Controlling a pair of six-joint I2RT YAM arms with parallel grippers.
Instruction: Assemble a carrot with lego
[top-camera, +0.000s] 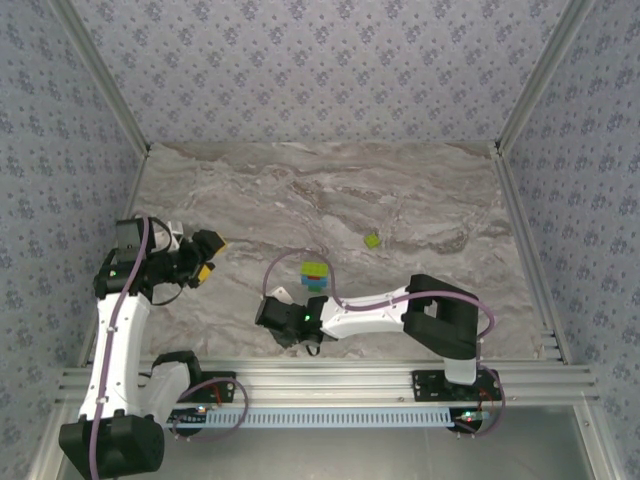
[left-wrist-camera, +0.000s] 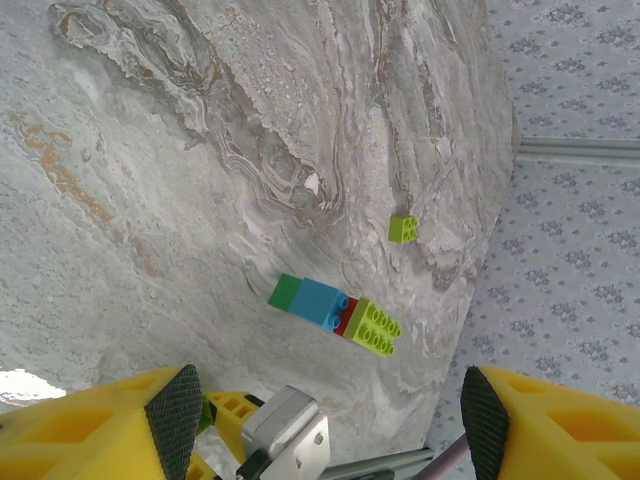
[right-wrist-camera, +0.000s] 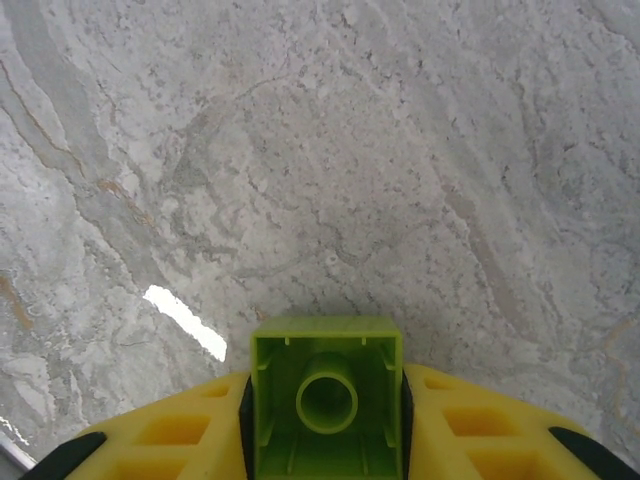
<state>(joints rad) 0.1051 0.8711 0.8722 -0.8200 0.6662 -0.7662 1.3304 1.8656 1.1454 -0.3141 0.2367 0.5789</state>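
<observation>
The right pincer (right-wrist-camera: 326, 390) squeezes a yellow-green brick (right-wrist-camera: 326, 410) (hollow side facing the camera), with bare table (right-wrist-camera: 330, 150) all in front. The left pincer (left-wrist-camera: 325, 425) gapes wide, holding nothing. The carrot (left-wrist-camera: 335, 312) lies flat mid-table, with a small green brick (left-wrist-camera: 403, 228) apart from it, farther back.

Yellow-green brick (right-wrist-camera: 326, 400), near end past the bottom edge, studs seemingly hidden.

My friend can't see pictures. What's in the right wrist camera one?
A yellow-green lego brick sits clamped between the right gripper's yellow fingers, its hollow underside facing the camera. Grey marbled table lies beyond.
</observation>
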